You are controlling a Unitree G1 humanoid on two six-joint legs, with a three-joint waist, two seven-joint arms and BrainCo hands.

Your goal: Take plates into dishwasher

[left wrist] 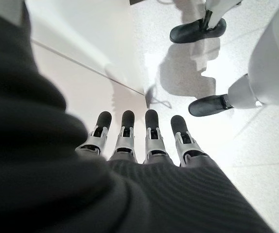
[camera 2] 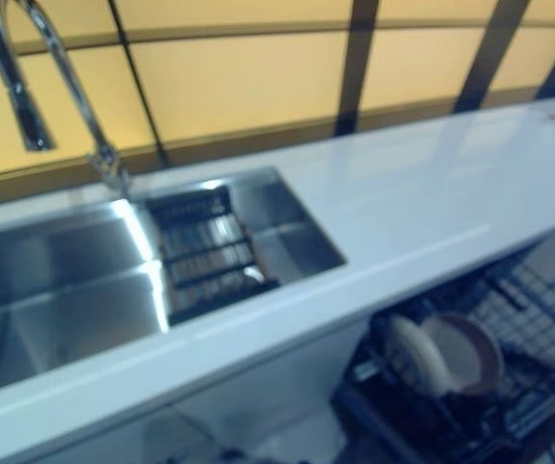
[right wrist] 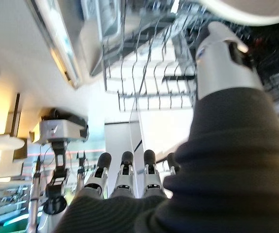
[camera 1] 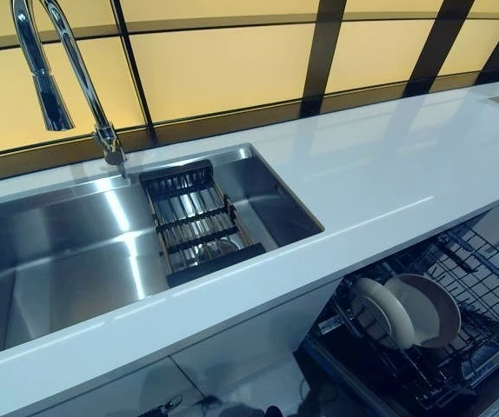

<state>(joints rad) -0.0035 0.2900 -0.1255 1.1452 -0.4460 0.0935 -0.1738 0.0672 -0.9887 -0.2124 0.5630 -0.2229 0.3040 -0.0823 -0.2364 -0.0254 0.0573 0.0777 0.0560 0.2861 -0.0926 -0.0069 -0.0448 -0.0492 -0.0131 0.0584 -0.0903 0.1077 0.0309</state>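
Note:
Two plates stand on edge in the pulled-out dishwasher rack (camera 1: 484, 278) at the lower right, under the counter: a white plate (camera 1: 380, 313) in front and a tan-rimmed plate (camera 1: 428, 308) behind it. Only part of a hand shows in the eye views. My left hand (left wrist: 149, 141) hangs low by the white cabinet front, fingers straight, holding nothing. My right hand (right wrist: 125, 179) is also open and empty, its fingers straight and its thumb (right wrist: 222, 63) apart. It is beside the wire rack (right wrist: 144, 73), and a pale plate rim (right wrist: 246, 12) shows at that view's edge.
A steel sink (camera 1: 58, 269) is set in the white counter (camera 1: 389, 165), with a black drying rack (camera 1: 193, 221) across its right part and a tall chrome faucet (camera 1: 54, 78) behind. White cabinet fronts (camera 1: 258, 339) run below the counter.

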